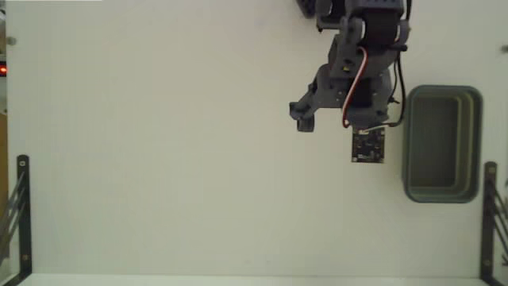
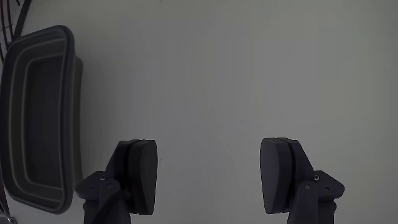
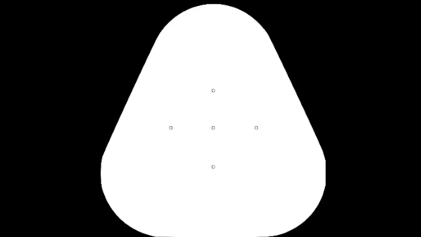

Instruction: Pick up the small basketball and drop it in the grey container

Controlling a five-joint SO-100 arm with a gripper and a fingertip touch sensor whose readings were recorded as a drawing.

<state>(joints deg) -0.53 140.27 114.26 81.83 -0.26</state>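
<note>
Your gripper (image 2: 208, 180) has its two fingers (image 2: 140, 174) spread wide with only bare table (image 1: 159, 159) between them; it has hold of nothing. In the fixed view the arm (image 1: 357, 71) reaches down from the top edge and ends just left of the grey container (image 1: 441, 144), not touching it. In the wrist view that container (image 2: 37, 118) lies at the left edge, its hollow showing nothing inside. You cannot see the small basketball in either view.
</note>
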